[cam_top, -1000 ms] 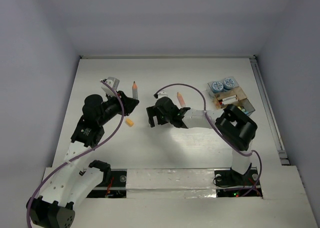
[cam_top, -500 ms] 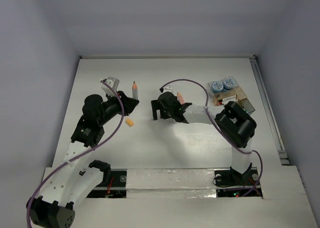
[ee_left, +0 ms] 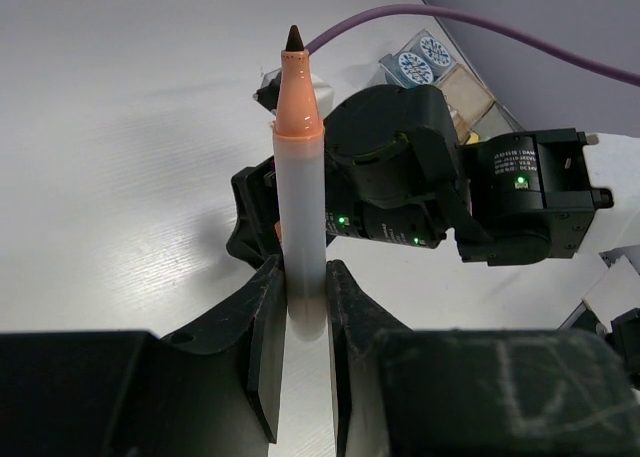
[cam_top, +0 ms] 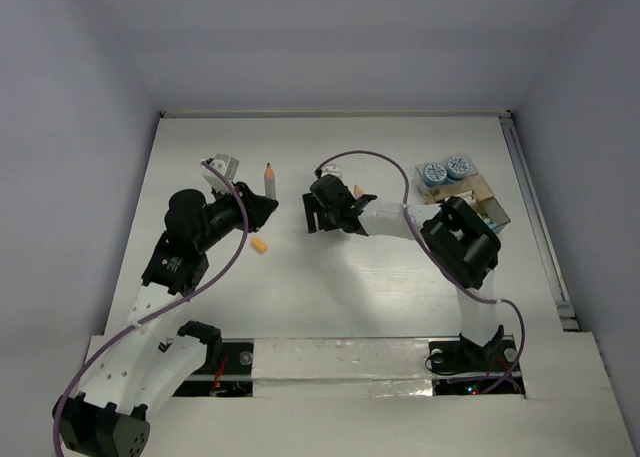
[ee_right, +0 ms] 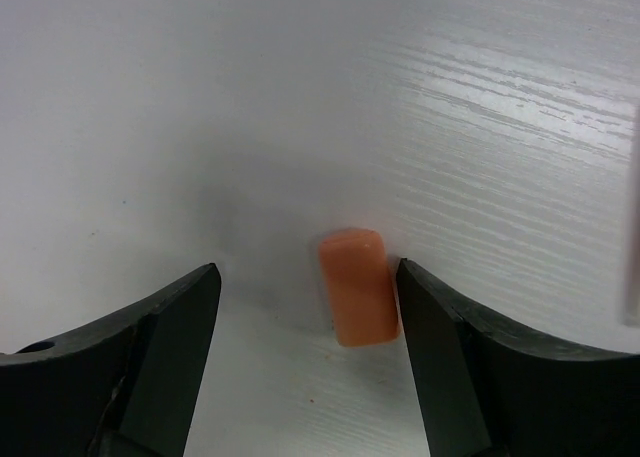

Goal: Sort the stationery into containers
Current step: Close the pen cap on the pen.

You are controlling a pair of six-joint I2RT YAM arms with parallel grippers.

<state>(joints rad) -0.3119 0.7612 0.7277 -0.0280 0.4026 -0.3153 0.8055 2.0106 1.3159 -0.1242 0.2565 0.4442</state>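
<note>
My left gripper [cam_top: 262,206] [ee_left: 305,299] is shut on a marker [ee_left: 300,177] with a translucent white body, orange collar and dark tip; it also shows in the top view [cam_top: 268,180], pointing to the far side. My right gripper [ee_right: 308,273] is open and low over the table, with a short orange eraser [ee_right: 358,285] lying between its jaws, close against the right finger [ee_right: 450,337]. In the top view the right gripper [cam_top: 316,215] hides that eraser. The clear divided container [cam_top: 478,193] stands at the right with two blue-and-white rolls [cam_top: 445,169] in it.
A small yellow-orange piece [cam_top: 260,245] lies between the two grippers. A peach stick [cam_top: 357,190] shows behind the right wrist. The purple cable [cam_top: 375,159] loops over the right arm.
My right gripper has moved away from the bases toward the far side and a little right. The left arm and its marker have not moved.
</note>
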